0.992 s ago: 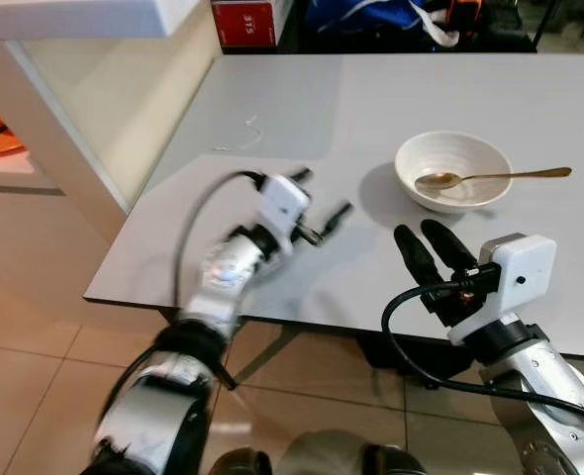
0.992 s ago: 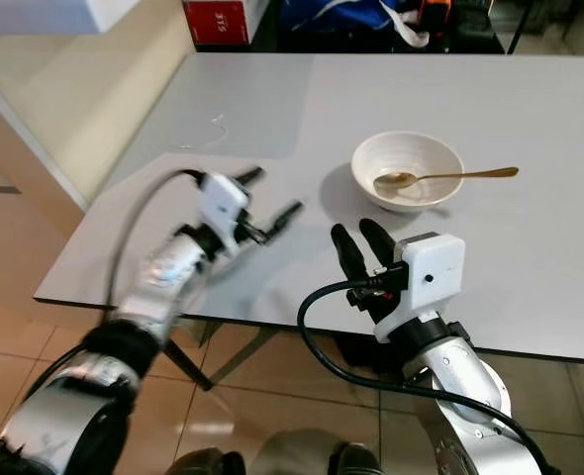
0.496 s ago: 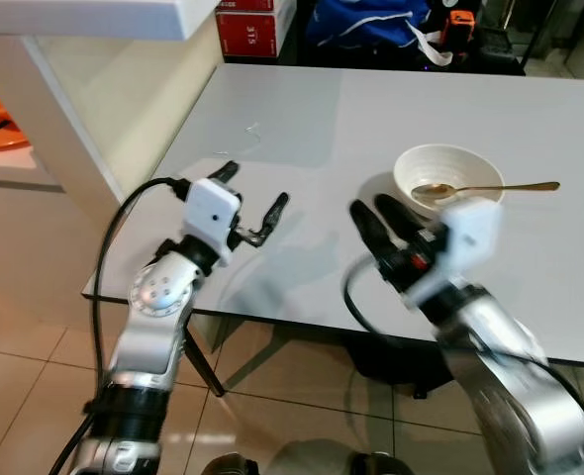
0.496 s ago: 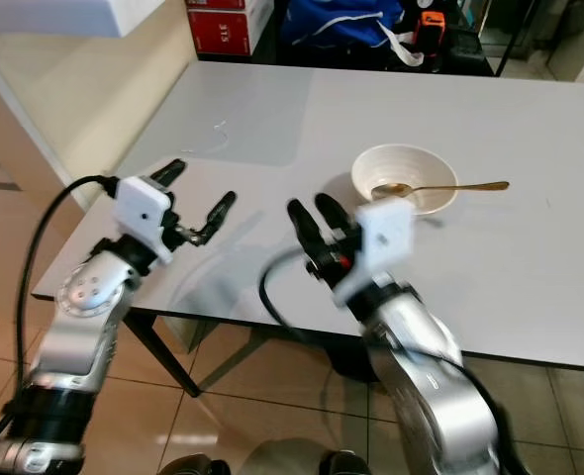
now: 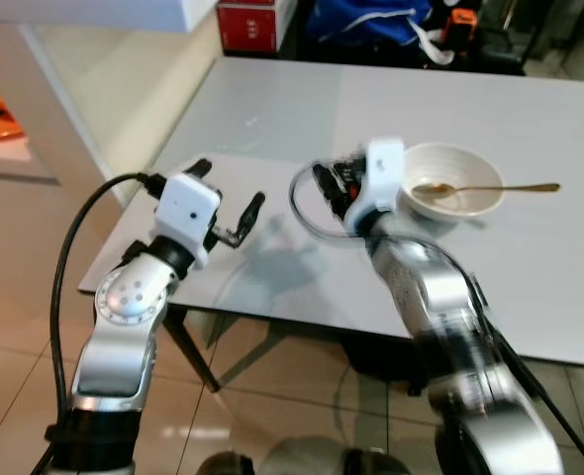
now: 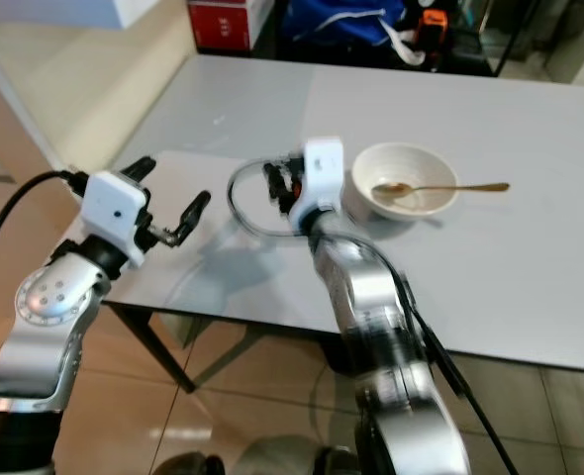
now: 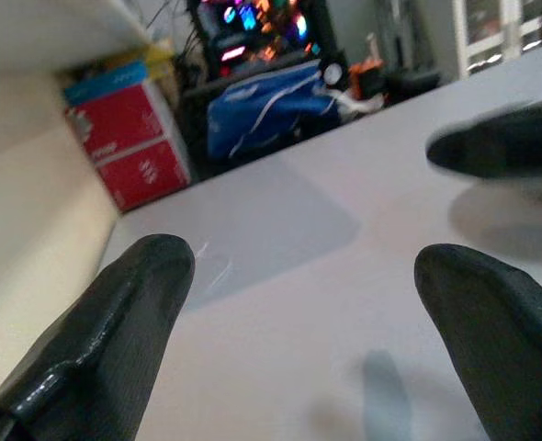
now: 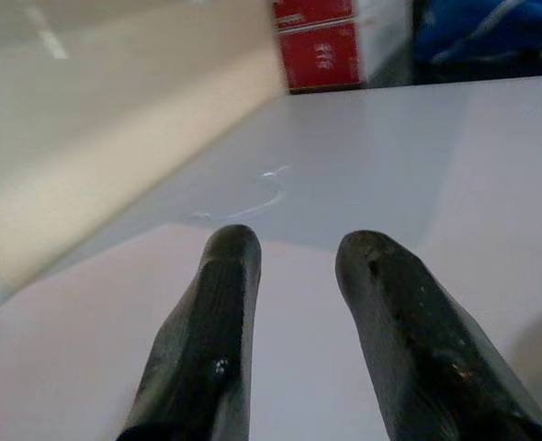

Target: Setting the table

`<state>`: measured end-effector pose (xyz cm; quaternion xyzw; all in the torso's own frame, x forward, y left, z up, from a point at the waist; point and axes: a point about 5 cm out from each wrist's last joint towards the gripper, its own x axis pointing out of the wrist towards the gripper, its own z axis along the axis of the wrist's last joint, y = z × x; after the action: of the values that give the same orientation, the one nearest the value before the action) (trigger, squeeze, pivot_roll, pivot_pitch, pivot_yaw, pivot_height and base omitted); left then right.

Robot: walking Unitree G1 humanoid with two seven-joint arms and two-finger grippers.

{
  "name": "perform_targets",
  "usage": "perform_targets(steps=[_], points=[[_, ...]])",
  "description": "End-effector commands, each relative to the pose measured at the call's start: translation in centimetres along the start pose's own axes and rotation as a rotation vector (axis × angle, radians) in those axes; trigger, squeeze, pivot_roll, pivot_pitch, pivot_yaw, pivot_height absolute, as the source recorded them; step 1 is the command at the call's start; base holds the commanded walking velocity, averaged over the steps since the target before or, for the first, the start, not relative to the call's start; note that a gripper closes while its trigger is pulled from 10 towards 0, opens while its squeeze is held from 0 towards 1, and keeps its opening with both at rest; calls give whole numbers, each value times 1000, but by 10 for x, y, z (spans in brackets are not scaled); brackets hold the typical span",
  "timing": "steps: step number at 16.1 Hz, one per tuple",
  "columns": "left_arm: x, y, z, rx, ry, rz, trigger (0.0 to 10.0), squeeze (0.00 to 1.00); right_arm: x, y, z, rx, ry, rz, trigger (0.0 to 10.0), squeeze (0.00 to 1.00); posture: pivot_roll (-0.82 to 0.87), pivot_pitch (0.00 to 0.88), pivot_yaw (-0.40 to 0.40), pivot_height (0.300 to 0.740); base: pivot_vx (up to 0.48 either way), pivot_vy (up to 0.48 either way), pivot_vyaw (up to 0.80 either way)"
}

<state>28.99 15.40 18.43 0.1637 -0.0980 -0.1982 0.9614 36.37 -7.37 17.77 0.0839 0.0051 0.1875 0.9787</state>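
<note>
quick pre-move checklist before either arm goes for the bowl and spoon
1. Bowl upright on the table: ok.
2. Spoon resting in the bowl, handle sticking out over the rim away from the arms: ok.
3. Left gripper open and empty, over the table's near corner: ok.
4. Right gripper empty, fingers slightly apart, beside the bowl with its fingers pointing away from it: not ok, needs turning toward the bowl.
5. Space between the two grippers: ok, apart.
6. Right arm steady: not ok, it looks blurred.
</note>
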Motion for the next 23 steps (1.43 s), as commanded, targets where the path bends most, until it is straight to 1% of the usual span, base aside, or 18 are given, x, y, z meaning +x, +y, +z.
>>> perform_targets(steps=[1,3,4,6,7,8,9,10,11,12,14,15,19,21,23], points=[[-3,2,3,12,7,9,10000,0,7,-7,-8,29,25,-71,10000,0,81,96,17,740,0,0,0],[-5,1,6,19,15,3,10000,0,19,-8,-12,74,45,-148,10000,0,114,104,18,740,0,0,0],[-6,1,8,25,21,-1,10000,0,26,-6,-17,96,70,-175,10000,0,132,108,15,740,0,0,0],[-7,3,11,34,26,-4,10000,0,29,-5,-22,112,96,-215,10000,0,146,111,13,740,0,0,0],[-7,4,11,38,29,-3,10000,0,29,-9,-23,113,99,-256,10000,0,151,111,13,740,0,0,0],[-7,4,12,40,30,-6,10000,0,27,-17,-23,96,97,-325,10000,0,151,111,14,740,0,0,0],[-8,4,12,39,31,-7,10000,0,27,-19,-23,85,97,-345,10000,0,151,111,14,740,0,0,0],[-8,3,12,38,33,-15,10000,0,25,-26,-23,82,90,-398,10000,0,152,112,17,740,0,0,0],[-8,-1,13,32,28,-27,10000,0,20,-41,-23,103,72,-483,10000,0,152,107,19,740,0,0,0],[-8,-3,14,30,26,-31,10000,0,18,-46,-23,108,65,-509,10000,0,152,103,18,740,0,0,0],[-8,-6,14,17,22,-36,10000,0,9,-67,-24,117,46,-592,10000,0,151,92,18,740,0,0,0],[-8,-6,14,16,21,-38,10000,0,7,-72,-24,114,43,-610,10000,0,150,90,18,740,0,0,0],[-8,-11,15,15,13,-53,10000,0,-9,-105,-20,95,25,-721,10000,0,153,71,11,740,0,0,0],[-5,-12,16,15,8,-54,10000,0,-14,-116,-17,84,22,-747,10000,0,157,74,12,740,0,0,0],[-3,-11,17,15,7,-55,10000,0,-17,-122,-15,82,17,-765,10000,0,160,78,15,740,0,0,0]])
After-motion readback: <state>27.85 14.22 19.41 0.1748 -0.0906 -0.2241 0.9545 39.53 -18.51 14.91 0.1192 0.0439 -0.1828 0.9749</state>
